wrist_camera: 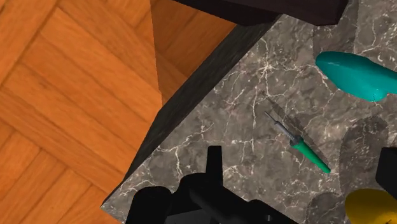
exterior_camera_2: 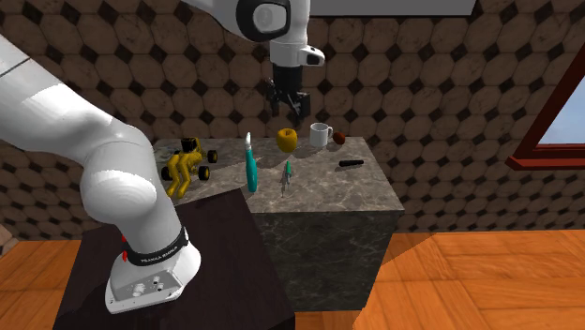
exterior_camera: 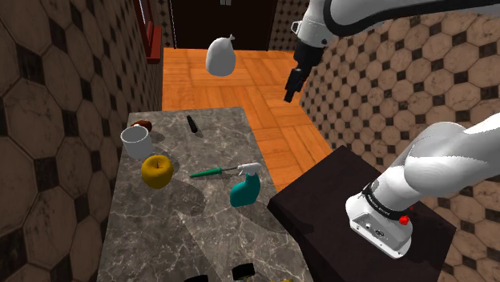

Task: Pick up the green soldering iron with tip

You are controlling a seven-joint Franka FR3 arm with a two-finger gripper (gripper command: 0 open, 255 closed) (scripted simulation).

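Observation:
The green-handled soldering iron [exterior_camera: 210, 171] lies flat on the marble table [exterior_camera: 184, 240], its thin metal tip pointing toward the table's front edge. It also lies near the table's front edge in the second exterior view, soldering iron [exterior_camera_2: 287, 173]. My black gripper [exterior_camera: 294, 84] hangs high above, out past the table's edge nearest the wooden floor, well apart from the iron. Seen across the room, the gripper [exterior_camera_2: 287, 101] stands open with nothing in it. In the wrist view the iron [wrist_camera: 302, 143] lies far below, between the spread fingers of the gripper [wrist_camera: 301, 170].
A yellow apple [exterior_camera: 157, 171], a white mug [exterior_camera: 136, 143], a small brown object [exterior_camera: 143, 124] and a black marker [exterior_camera: 193, 123] share the table. A yellow wheeled toy [exterior_camera_2: 186, 164] sits at its end by the stand. A white sack [exterior_camera: 221, 56] is on the wooden floor.

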